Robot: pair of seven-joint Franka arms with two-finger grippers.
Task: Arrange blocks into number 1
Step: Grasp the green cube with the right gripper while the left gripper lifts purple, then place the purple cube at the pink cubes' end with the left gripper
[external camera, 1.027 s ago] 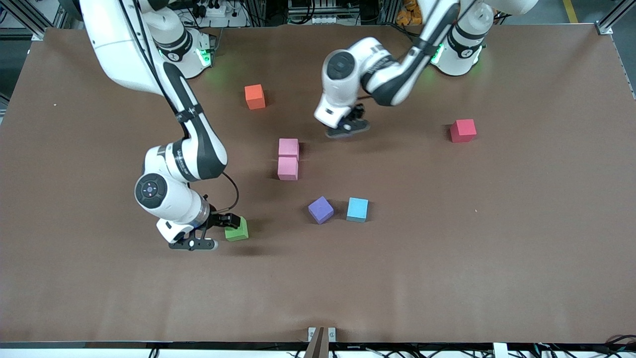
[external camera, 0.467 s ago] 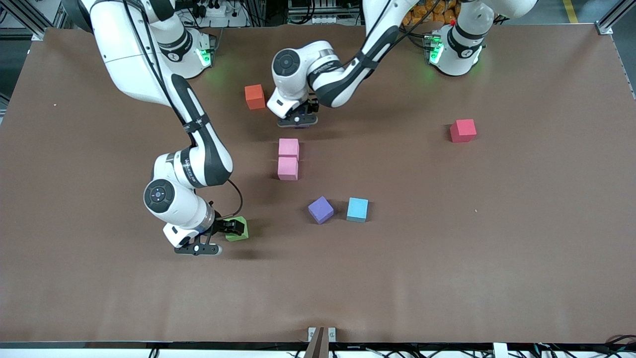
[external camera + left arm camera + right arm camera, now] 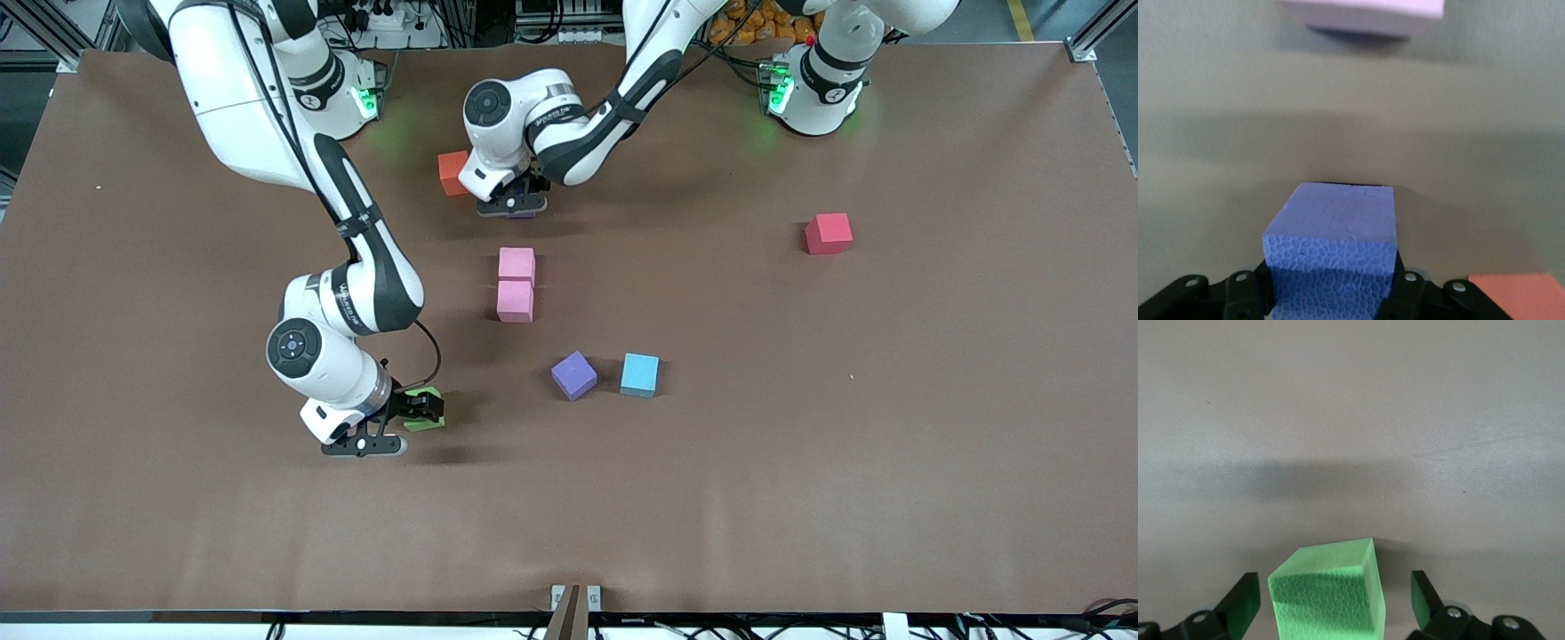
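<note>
My left gripper point(image 3: 513, 204) is shut on a purple block point(image 3: 1335, 250), low over the table beside the orange block point(image 3: 454, 172). Two pink blocks point(image 3: 516, 283) lie touching in a short line on the table; the nearer edge of one pink block point(image 3: 1365, 17) shows in the left wrist view. My right gripper point(image 3: 418, 416) is open and straddles the green block point(image 3: 1328, 597), with a gap at each finger point(image 3: 1241, 608). A second purple block point(image 3: 573, 374), a light blue block point(image 3: 639, 374) and a red block point(image 3: 829, 233) lie loose.
The brown mat point(image 3: 800, 444) covers the whole table. The orange block point(image 3: 1518, 297) sits close beside my left gripper's fingers. The second purple and the light blue blocks lie side by side, nearer to the camera than the pink pair.
My left gripper has carried its purple block toward the right arm's end, from beside the pink pair to next to the orange block. My right gripper has shifted slightly around the green block.
</note>
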